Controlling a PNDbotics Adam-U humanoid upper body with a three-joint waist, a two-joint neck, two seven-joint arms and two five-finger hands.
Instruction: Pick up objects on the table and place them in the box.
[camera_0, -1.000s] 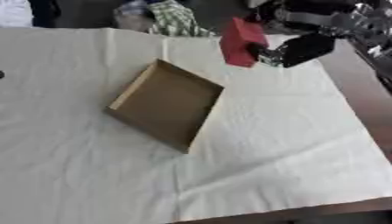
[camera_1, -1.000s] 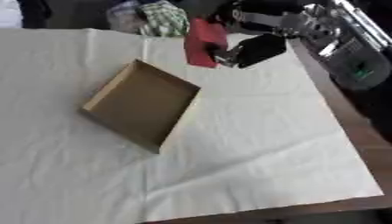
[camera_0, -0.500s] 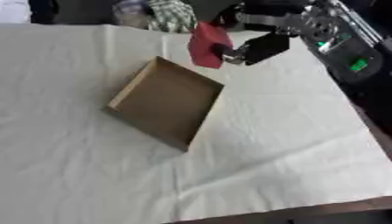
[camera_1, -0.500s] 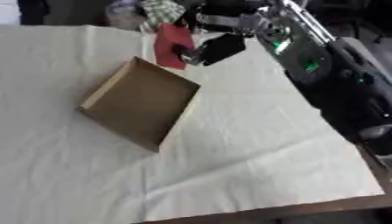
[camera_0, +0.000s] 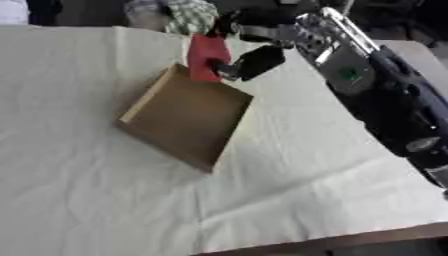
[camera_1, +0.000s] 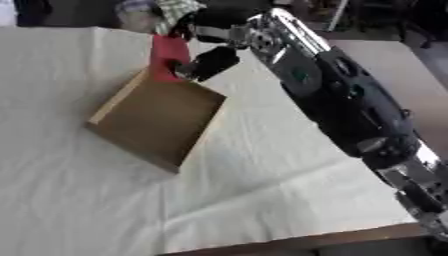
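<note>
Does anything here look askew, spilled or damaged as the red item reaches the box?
Nothing looks spilled or damaged. The cardboard box sits turned at an angle to the edges of the white cloth, which shows creases. The right hand holds the red object over the box's far corner. Loose items lie bunched beyond the cloth's far edge.

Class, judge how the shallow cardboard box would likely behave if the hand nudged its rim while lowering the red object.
The box looks light and empty, so it would probably slide on the white cloth. Its low walls suggest it is unlikely to tip.
</note>
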